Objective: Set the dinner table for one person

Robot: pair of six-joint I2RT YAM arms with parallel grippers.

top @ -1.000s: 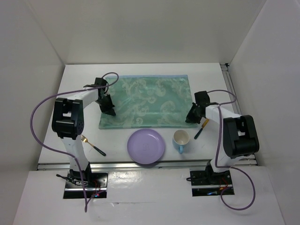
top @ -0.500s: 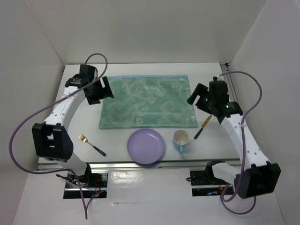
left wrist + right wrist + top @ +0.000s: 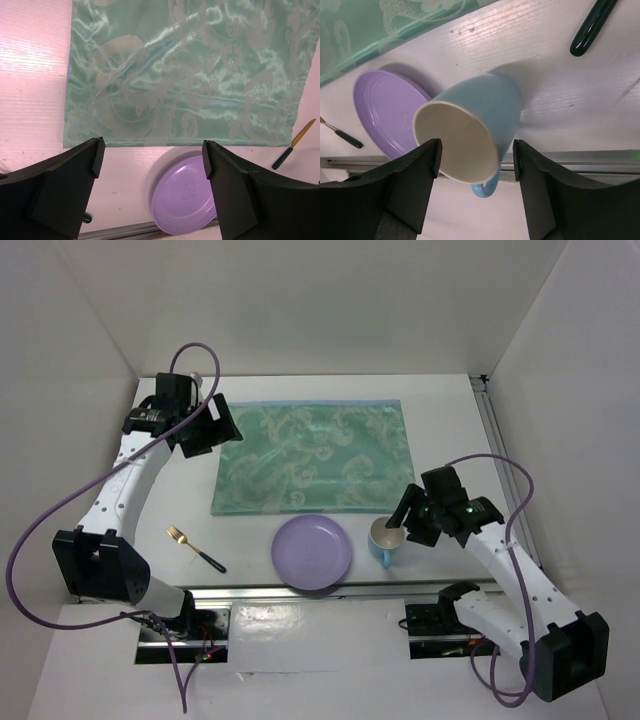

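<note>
The dinner table [image 3: 450, 420] is a white top with a green patterned placemat [image 3: 315, 455] spread at its middle. A purple plate [image 3: 312, 552] lies near the front edge, and a blue cup [image 3: 386, 537] stands to its right. My right gripper [image 3: 403, 523] hangs open over the cup. In the right wrist view the cup [image 3: 485, 110] sits between the spread fingers of that gripper [image 3: 476, 152], handle toward the table's edge. My left gripper [image 3: 215, 428] hovers open and empty by the placemat's far left corner. Its wrist view [image 3: 152, 152] looks down on the placemat [image 3: 185, 75] and plate [image 3: 187, 200].
A gold fork with a dark handle [image 3: 195, 548] lies left of the plate. A gold knife with a dark handle [image 3: 294, 150] lies right of the placemat; my right arm hides it in the top view. White walls enclose the table on three sides.
Both grippers opened and left the placemat's side edges. The left one rose toward the far left corner. The right one swung forward to the cup.
</note>
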